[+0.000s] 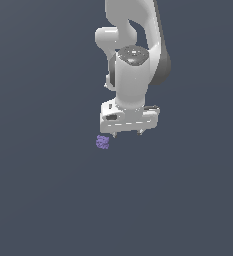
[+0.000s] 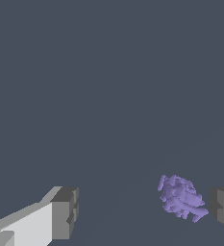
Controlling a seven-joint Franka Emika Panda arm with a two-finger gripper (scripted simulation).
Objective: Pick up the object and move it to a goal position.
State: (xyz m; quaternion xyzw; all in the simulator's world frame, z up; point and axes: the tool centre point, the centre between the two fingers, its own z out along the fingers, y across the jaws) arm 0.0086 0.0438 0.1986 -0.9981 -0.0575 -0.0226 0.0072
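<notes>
The object (image 1: 102, 142) is a tiny lumpy purple blob resting on the dark grey surface. In the exterior view it lies just below and toward the exterior view's left of my white gripper (image 1: 127, 133), which points downward. The wrist view shows the object (image 2: 181, 197) between my two dark fingertips, much closer to one finger (image 2: 223, 208) than to the other finger (image 2: 65, 213). My gripper (image 2: 143, 211) stands open and touches nothing.
A plain dark grey surface (image 1: 48, 200) fills both views. The white arm (image 1: 133, 55) rises above the gripper in the exterior view.
</notes>
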